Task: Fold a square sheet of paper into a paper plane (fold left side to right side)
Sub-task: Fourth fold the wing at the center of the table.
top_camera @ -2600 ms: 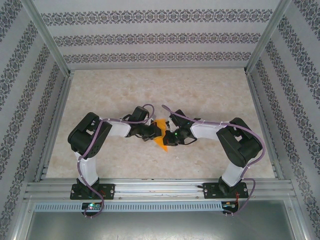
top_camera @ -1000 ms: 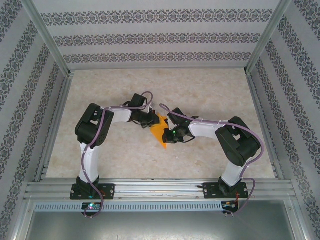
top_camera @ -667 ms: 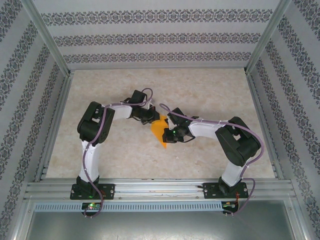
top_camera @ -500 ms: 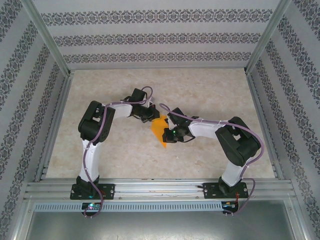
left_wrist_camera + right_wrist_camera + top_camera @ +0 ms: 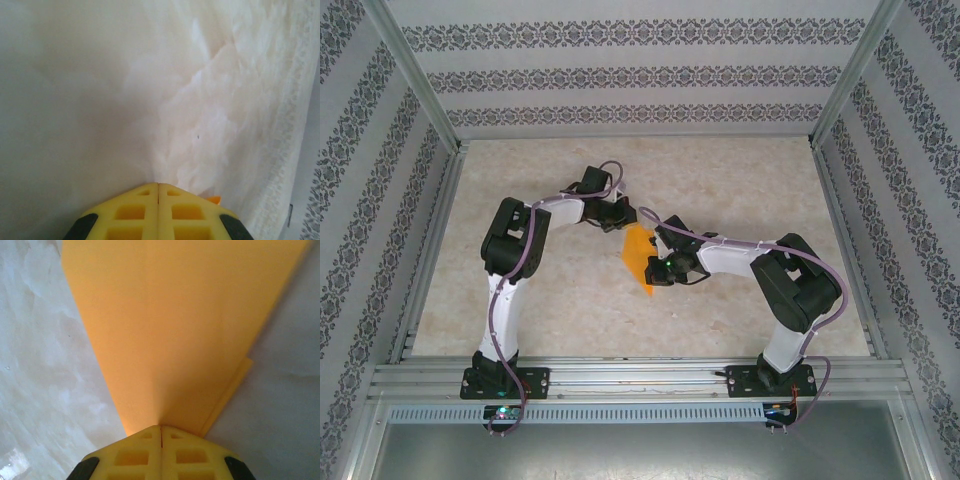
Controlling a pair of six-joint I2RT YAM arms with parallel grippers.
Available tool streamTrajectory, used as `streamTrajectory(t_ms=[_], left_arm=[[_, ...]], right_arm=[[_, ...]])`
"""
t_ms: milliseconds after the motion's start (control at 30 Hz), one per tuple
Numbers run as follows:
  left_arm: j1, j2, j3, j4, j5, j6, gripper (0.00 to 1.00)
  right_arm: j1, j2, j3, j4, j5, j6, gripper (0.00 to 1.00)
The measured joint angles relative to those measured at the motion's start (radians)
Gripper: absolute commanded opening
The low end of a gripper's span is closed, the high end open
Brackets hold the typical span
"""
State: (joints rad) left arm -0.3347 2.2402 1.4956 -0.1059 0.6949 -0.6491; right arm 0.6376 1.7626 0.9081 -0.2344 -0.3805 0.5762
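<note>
Left gripper (image 5: 158,186) fingers pressed together with nothing seen between them, just beyond the far tip of the folded orange sheet of paper (image 5: 638,256) at mid-table (image 5: 560,300), right gripper (image 5: 160,428) clamped on the sheet's right side.

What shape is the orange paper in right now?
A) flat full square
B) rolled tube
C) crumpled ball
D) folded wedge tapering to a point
D: from above, the orange paper is a narrow wedge. In the right wrist view it tapers toward the right gripper, with a layered folded edge along one side.
</note>
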Motion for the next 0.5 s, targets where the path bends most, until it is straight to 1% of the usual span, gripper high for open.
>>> streamTrajectory(t_ms=[200, 367, 500], left_arm=[[0.035, -0.033, -0.001, -0.016, -0.052, 0.046, 0.03], [0.029, -0.209, -0.131, 0.0, -0.043, 0.052, 0.03], [-0.007, -0.325, -0.248, 0.064, -0.002, 0.041, 0.03]], right_arm=[[0.0, 0.0, 0.004, -0.009, 0.001, 0.0, 0.0], [-0.001, 0.0, 0.006, -0.014, 0.002, 0.0, 0.0], [-0.007, 0.0, 0.006, -0.016, 0.002, -0.001, 0.0]])
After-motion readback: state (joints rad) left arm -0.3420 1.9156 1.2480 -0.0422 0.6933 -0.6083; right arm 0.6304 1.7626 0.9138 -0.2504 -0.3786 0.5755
